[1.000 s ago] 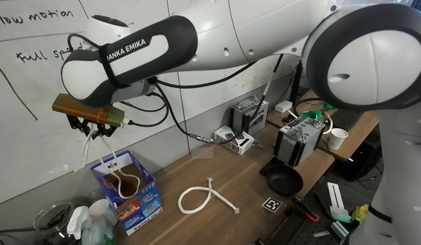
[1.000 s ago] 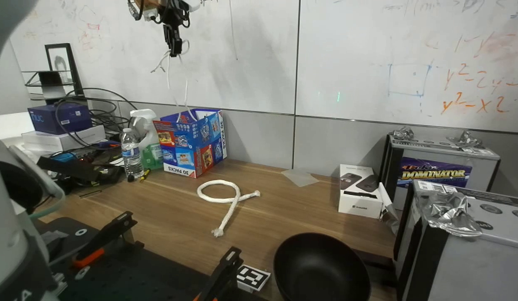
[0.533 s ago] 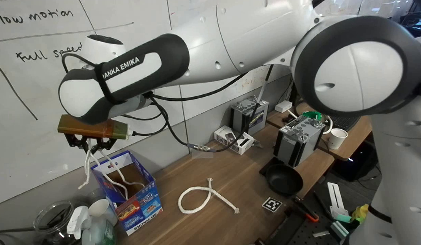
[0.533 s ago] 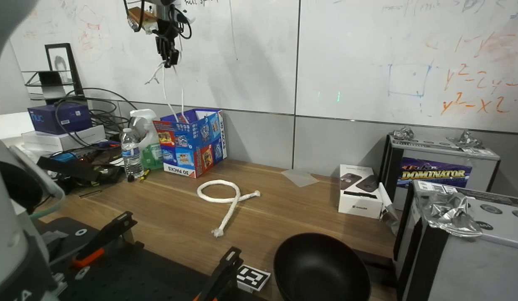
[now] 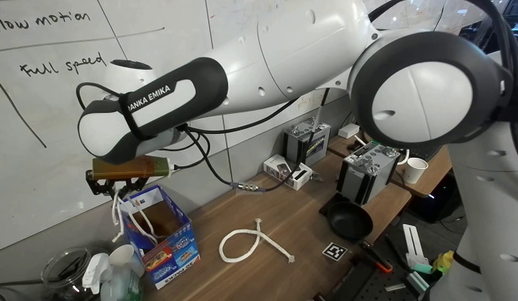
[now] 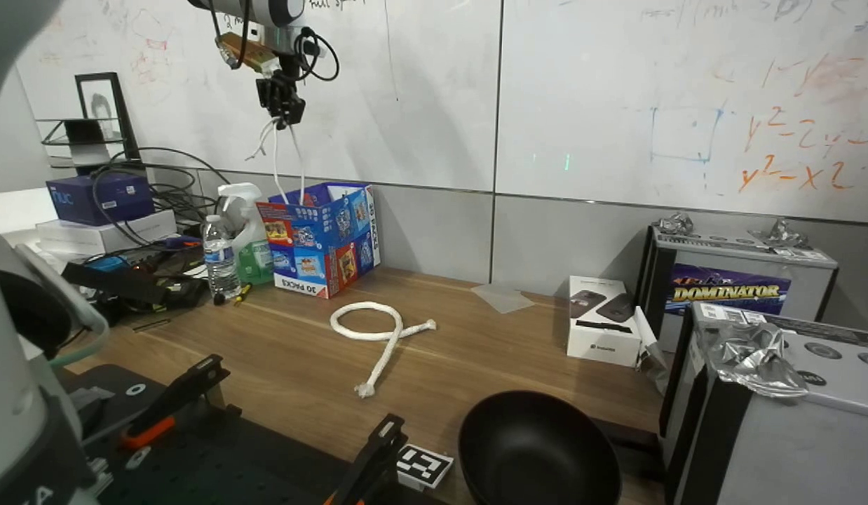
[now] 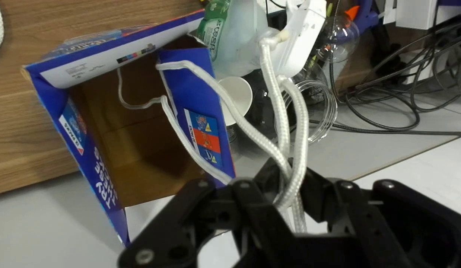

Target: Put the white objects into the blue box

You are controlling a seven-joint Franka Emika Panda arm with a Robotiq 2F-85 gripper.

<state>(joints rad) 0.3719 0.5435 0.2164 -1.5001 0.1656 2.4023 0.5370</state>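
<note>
Wood-grain table (image 5: 305, 217) in front of a whiteboard (image 5: 37, 108). Gripper (image 5: 118, 195) is clamped on a white braided cord (image 7: 278, 102), partway along it. Key relation: cord hangs roughly vertical straight below the gripper, its loop down inside the blue 30 PACKS carton (image 5: 173, 261), while its free ends appear to dangle outside the rim on the spray bottle (image 7: 236, 44) side. Gripper sits above the carton, off toward that same side, so I'd shift toward mid-opening and go lower before letting go; otherwise the ends will likely drape over the edge. Carton is upright, mouth up, brown inside, cord's loop in it; can't tell if it touches bottom. White cup (image 5: 126, 256) and clear jar (image 5: 64, 267) sit just outside, below the gripper; contents unclear. White rope (image 5: 273, 243) lies looped flat on the table, crossed over itself, past the carton, toward the black pan (image 5: 350, 220). My guess: that one's next, once this cord is fully in.
</note>
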